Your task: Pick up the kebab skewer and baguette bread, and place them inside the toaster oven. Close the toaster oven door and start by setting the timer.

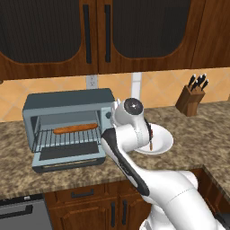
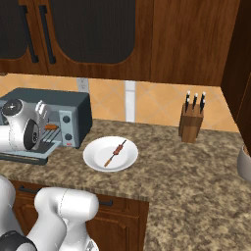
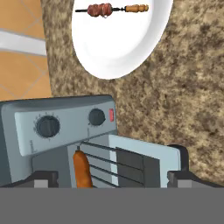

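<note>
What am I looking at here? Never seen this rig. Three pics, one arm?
Yes, one white robot arm on a drivable base, in a rendered kitchen. Two pictures come from cameras on the base, behind the arm to its left and right, showing the same counter from two sides. The third comes from a camera on the hand, looking along the gripper, whose two dark tips rise at the bottom, spread wide and holding nothing.

On the counter: a blue-grey toaster oven with its door folded down, and the baguette bread already on its rack. Beside it, a white plate carries the kebab skewer. A knife block stands further along.
</note>
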{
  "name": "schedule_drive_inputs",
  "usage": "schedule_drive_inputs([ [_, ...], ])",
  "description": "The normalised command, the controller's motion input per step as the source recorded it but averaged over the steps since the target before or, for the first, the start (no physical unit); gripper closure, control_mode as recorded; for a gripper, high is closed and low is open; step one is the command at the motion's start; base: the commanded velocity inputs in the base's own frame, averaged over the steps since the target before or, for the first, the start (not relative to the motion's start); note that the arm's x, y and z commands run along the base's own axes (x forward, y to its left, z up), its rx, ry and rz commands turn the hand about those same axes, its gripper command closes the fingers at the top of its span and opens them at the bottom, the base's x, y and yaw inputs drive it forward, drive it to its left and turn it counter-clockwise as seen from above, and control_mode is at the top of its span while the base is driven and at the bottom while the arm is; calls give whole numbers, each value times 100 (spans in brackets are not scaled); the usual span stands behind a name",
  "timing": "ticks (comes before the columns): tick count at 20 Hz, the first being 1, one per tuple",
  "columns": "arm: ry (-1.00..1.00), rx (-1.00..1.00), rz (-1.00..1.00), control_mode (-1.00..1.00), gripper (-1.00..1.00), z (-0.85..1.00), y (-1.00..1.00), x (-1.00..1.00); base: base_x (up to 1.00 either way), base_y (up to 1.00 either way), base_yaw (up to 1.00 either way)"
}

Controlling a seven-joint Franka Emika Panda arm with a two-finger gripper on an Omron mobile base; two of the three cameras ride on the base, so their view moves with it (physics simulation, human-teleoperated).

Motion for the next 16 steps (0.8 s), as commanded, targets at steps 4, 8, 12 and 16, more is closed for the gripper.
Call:
schedule_drive_inputs([
  [4, 4, -20, 19, -100, -100, 14, -84, 0, 0, 0, 0],
  [8, 6, -11, 36, -100, -100, 5, -100, -2, 0, 0, 0],
  [12, 8, -16, 52, -100, -100, 0, -94, -14, 0, 0, 0],
  [16, 17, -30, 50, -100, -100, -16, -62, -2, 0, 0, 0],
])
